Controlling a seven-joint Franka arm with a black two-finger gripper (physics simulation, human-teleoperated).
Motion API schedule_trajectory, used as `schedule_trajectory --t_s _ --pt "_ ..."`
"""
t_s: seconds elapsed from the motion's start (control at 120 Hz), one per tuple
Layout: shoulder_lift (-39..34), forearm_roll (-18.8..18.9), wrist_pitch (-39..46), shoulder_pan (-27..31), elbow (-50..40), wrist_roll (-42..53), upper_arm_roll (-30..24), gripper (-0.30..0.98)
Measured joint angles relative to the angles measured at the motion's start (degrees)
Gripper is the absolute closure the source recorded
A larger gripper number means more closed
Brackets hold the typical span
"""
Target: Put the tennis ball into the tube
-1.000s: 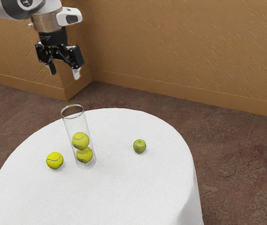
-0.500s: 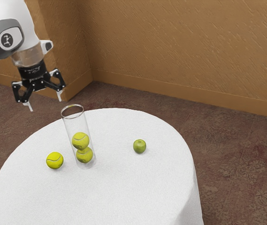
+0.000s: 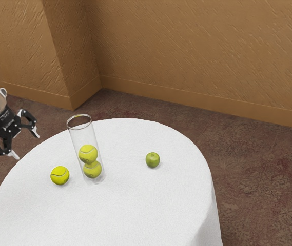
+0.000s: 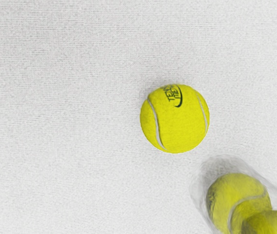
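My gripper (image 3: pixel 26 145) is at the exterior view's left, above the table's edge, its two fingers spread wide with nothing between them. It is tilted toward the loose tennis ball (image 3: pixel 60 175), which lies on the white cloth apart from the fingers. Beside that ball stands the clear tube (image 3: pixel 74 136), upright and open at the top, holding two tennis balls, one above the other. In the wrist view the loose tennis ball (image 4: pixel 175 118) lies on the cloth, and the tube's lower tennis ball (image 4: pixel 233 200) shows through the clear wall close by.
A green apple (image 3: pixel 153 160) sits on the round white table (image 3: pixel 135 205), on the tube's other side from the loose ball. Brown carpet surrounds the table, and a tan wall (image 3: pixel 197 56) rises behind.
In the exterior view my gripper has come down and moved left, its hand tilting toward the table. The fingers have stayed apart. The balls, tube and apple have not moved.
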Motion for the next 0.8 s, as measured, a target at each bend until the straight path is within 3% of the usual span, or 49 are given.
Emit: schedule_trajectory --t_s 0.108,0.375,0.608,0.8 --pt "0.1 3.4 2.3 -12.3 0.9 -3.9 12.5 0.00" --pt "0.4 5.0 7.2 -30.5 2.3 -10.8 32.6 0.00" --pt "0.3 5.2 11.2 -41.2 3.5 -15.2 43.6 0.00" --pt "-0.2 5.6 14.4 -46.4 6.1 -17.7 48.7 0.00"
